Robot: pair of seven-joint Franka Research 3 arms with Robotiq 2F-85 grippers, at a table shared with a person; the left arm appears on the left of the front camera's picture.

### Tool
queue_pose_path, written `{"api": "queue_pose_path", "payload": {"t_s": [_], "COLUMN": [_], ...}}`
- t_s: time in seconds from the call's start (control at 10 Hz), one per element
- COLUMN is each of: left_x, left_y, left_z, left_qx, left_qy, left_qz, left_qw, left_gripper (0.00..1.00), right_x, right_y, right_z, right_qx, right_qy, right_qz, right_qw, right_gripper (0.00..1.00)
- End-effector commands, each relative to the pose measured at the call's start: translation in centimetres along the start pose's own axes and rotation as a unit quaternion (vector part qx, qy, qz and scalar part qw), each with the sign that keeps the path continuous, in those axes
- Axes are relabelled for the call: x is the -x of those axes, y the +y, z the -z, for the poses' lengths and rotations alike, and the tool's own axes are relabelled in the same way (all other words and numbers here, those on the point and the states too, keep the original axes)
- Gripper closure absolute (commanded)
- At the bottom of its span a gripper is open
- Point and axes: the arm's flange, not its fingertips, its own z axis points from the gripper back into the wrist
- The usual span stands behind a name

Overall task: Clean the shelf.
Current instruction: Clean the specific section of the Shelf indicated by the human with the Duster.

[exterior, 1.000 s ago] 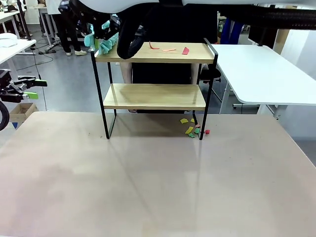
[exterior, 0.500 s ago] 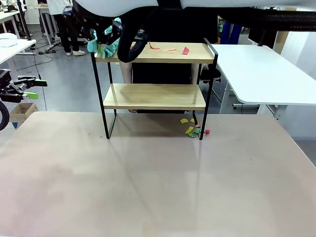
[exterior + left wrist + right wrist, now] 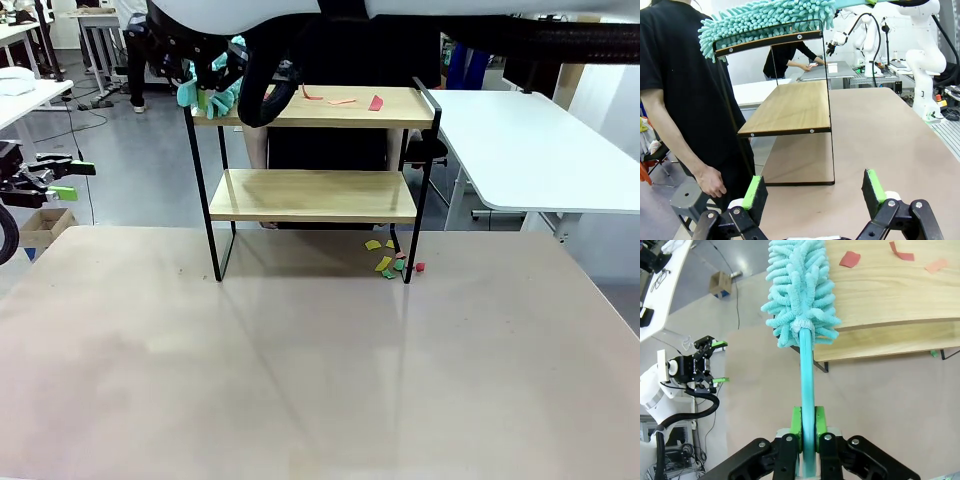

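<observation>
The shelf [image 3: 310,195] stands at the table's far side, and red and pink paper scraps [image 3: 376,102] lie on its top board. My right arm reaches across the top. In the right wrist view the right gripper [image 3: 808,422] is shut on the handle of a teal duster [image 3: 800,295]. The duster's head [image 3: 210,95] rests on the left end of the top board [image 3: 890,295], apart from the scraps [image 3: 850,259]. My left gripper [image 3: 813,192] is open and empty and faces the shelf's end [image 3: 790,107] from the far left [image 3: 60,178].
More coloured scraps [image 3: 392,262] lie on the table by the shelf's right front leg. A person in a black shirt [image 3: 685,90] stands just behind the shelf, one hand [image 3: 712,182] hanging down. A white table [image 3: 530,140] stands at the right.
My right arm shifted a little to the right and the duster head settled lower on the top board's left end. The left arm has stayed put.
</observation>
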Motion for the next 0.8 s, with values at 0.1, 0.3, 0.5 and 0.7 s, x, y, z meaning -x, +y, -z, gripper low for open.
{"api": "queue_pose_path", "payload": {"t_s": [0.1,0.3,0.5,0.7], "left_x": [-0.3,-0.3,-0.3,-0.3], "left_y": [-0.2,-0.2,-0.2,-0.2], "left_z": [0.0,0.0,0.0,0.0], "left_qx": [0.004,0.004,0.004,0.004], "left_qy": [0.003,0.003,0.003,0.003], "left_qz": [0.005,0.005,0.005,0.005], "left_qw": [1.0,1.0,1.0,1.0], "left_gripper": [0.0,0.0,0.0,0.0], "right_x": [-1.3,-1.9,-2.4,-2.6], "right_y": [-3.0,-5.7,-8.4,-11.0], "right_z": [-1.3,-2.2,-2.6,-3.7], "right_qx": [0.009,0.02,0.034,0.052], "right_qy": [-0.001,0.006,0.013,0.012], "right_qz": [0.015,0.022,0.028,0.027], "right_qw": [1.0,1.0,0.999,0.998], "right_gripper": [0.86,0.86,0.86,0.86]}}
